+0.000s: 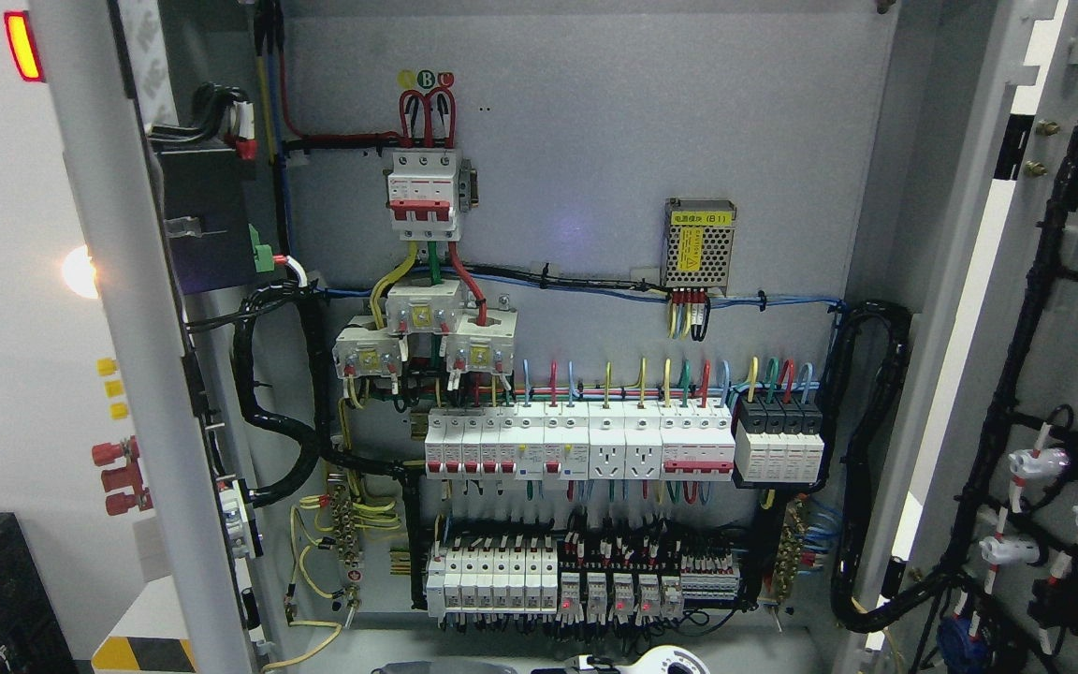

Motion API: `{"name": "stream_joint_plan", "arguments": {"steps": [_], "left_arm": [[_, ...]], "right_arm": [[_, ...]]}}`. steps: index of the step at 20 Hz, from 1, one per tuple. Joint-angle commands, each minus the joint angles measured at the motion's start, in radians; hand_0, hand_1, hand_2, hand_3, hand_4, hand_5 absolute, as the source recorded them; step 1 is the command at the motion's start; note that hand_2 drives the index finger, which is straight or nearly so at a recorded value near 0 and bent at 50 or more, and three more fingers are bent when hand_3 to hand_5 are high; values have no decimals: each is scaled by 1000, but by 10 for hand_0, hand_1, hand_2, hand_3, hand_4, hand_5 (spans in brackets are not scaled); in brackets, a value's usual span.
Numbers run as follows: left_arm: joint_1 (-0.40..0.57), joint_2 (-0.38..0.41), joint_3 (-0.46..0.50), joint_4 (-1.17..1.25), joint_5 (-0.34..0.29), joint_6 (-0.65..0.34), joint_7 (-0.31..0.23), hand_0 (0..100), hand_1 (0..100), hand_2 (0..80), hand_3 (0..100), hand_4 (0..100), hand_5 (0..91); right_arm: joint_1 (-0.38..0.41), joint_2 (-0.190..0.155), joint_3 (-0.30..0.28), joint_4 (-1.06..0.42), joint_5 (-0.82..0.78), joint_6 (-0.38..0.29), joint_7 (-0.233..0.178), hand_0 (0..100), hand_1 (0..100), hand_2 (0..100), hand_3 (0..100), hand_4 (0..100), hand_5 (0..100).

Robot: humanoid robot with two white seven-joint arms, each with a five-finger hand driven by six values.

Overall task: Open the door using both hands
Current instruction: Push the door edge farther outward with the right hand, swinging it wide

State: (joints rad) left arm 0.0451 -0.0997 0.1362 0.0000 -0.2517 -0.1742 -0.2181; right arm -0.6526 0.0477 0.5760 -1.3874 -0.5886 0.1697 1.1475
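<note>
Door: the grey metal cabinet door stands swung wide at the cabinet's right edge, its wired inner face showing.
Cabinet: white breaker rows fully exposed.
Hand: a white rounded part at the cabinet's bottom edge; which arm, and the fingers' state, I cannot tell.
Advice: it isn't finished; keep opening the left door slowly, away from the wires.

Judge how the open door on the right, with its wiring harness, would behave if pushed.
The open door looks like rigid sheet metal, so it would probably swing as one piece on its hinges rather than flex. The black harness and mounted parts likely add weight, so it may move sluggishly. The bundled cables crossing to the cabinet could tug near full travel.
</note>
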Motion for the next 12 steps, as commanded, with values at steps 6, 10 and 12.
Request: {"name": "stream_joint_plan", "arguments": {"steps": [6, 10, 12], "left_arm": [[-1, 0, 2, -12, 0, -1, 0, 837, 211, 0, 0, 0, 0], [-1, 0, 0, -11, 0, -1, 0, 837, 211, 0, 0, 0, 0], [-1, 0, 2, -12, 0, -1, 0, 837, 211, 0, 0, 0, 0]], "right_arm": [[-2, 58, 42, -8, 35, 8, -9, 0, 0, 0, 0, 0, 0], [-5, 80, 39, -8, 38, 48, -20, 0, 0, 0, 0, 0, 0], [-5, 80, 41, -8, 38, 50, -23, 0, 0, 0, 0, 0, 0]]}}
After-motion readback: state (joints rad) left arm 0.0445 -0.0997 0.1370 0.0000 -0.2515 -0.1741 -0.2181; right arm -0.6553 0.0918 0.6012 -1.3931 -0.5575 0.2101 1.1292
